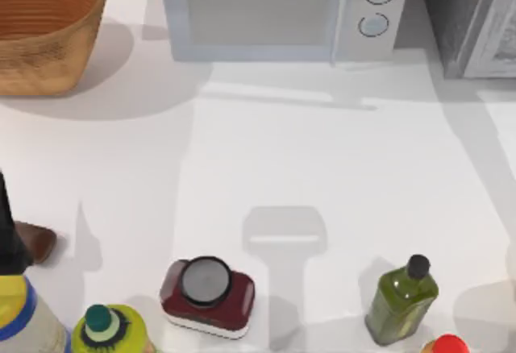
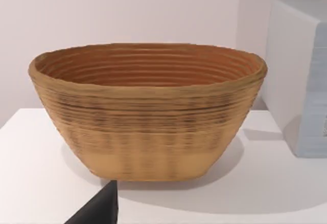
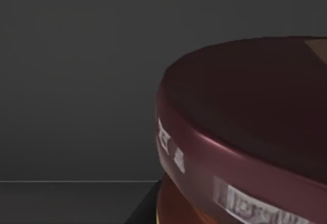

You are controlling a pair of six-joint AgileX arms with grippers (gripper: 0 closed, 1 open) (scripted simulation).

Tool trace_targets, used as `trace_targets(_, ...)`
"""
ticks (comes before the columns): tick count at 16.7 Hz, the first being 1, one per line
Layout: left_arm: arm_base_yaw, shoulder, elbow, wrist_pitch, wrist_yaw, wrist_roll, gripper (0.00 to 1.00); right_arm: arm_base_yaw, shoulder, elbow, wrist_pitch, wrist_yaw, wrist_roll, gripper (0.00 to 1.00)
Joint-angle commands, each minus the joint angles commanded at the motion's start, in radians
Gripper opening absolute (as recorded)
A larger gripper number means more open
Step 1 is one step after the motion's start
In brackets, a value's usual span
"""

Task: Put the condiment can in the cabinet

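Observation:
The condiment can (image 3: 245,132) stands very close in the right wrist view, showing its dark maroon lid and an orange strip below. Behind it are dark grey walls and a dark floor, like the inside of the cabinet (image 1: 472,14), which stands at the table's back right. A dark part of my right gripper (image 3: 145,206) shows just beside the can's lower edge. My left arm (image 1: 6,224) is parked at the table's left edge. A dark tip of my left gripper (image 2: 97,211) points toward the basket.
A woven basket (image 1: 40,31) sits back left and a white microwave (image 1: 278,10) back centre. Along the front edge stand a squat maroon container (image 1: 208,296), a green bottle (image 1: 401,301), a yellow bottle with a green cap (image 1: 109,330) and a red cap (image 1: 447,345).

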Motion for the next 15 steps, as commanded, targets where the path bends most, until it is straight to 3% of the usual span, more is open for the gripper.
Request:
trace_targets(9, 0.0, 0.0, 0.0, 0.0, 0.0, 0.0, 1.0, -0.047, 0.306, 0.236, 0.036, -0.043, -0.004, 0.0)
trace_targets(15, 0.0, 0.0, 0.0, 0.0, 0.0, 0.0, 1.0, -0.057, 0.334, 0.268, 0.051, -0.052, -0.003, 0.0)
